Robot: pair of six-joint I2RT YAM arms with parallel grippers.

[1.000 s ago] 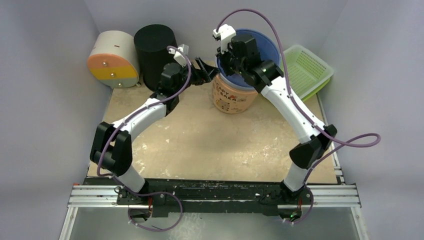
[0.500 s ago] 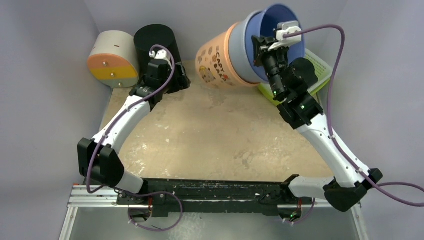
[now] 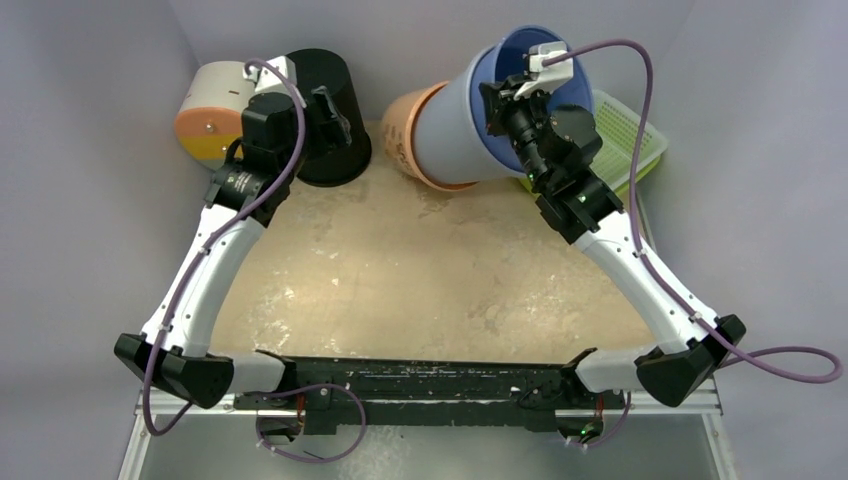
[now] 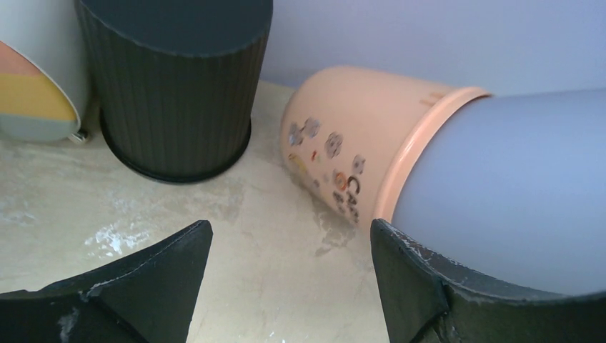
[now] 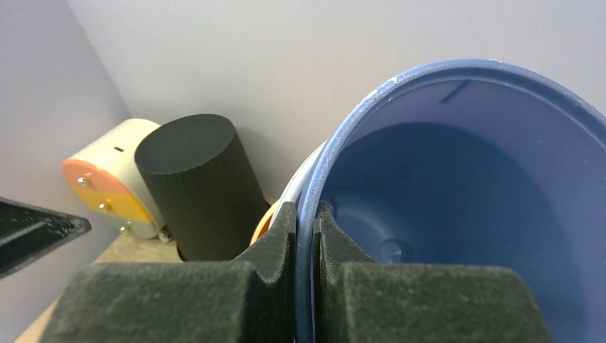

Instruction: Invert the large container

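One blue tub (image 3: 450, 112), one peach tub (image 3: 404, 125) (nested), one black bin (image 3: 346, 152), one green basket (image 3: 626, 136), probably one cream canister (image 3: 214, 86).

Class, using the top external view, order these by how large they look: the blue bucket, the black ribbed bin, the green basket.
1. blue bucket, largest, though tilted up nearer the camera.
2. black ribbed bin.
3. green basket, smallest showing, but unsure: the right arm hides part.
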